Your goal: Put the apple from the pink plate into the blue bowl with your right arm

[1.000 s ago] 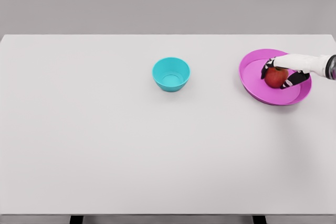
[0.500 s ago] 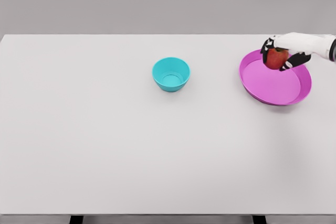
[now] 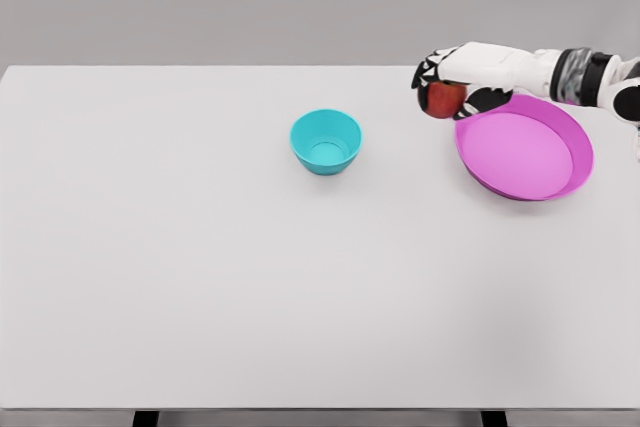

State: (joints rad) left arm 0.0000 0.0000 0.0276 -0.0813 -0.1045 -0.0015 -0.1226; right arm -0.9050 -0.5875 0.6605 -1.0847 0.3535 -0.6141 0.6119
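A red apple (image 3: 444,99) hangs in the air just left of the pink plate (image 3: 524,157), held by my right hand (image 3: 448,85), whose fingers are curled around it from above. The right arm reaches in from the right edge, passing over the plate's far rim. The plate holds nothing now. A blue bowl (image 3: 326,141) stands upright near the middle of the white table, well to the left of the hand, and its inside is bare. No left arm shows in the head view.
The white table (image 3: 200,277) fills most of the view, with its far edge at the grey wall and its near edge at the bottom of the picture.
The right hand lifted the apple off the pink plate and carried it up and to the left, past the plate's left rim toward the bowl.
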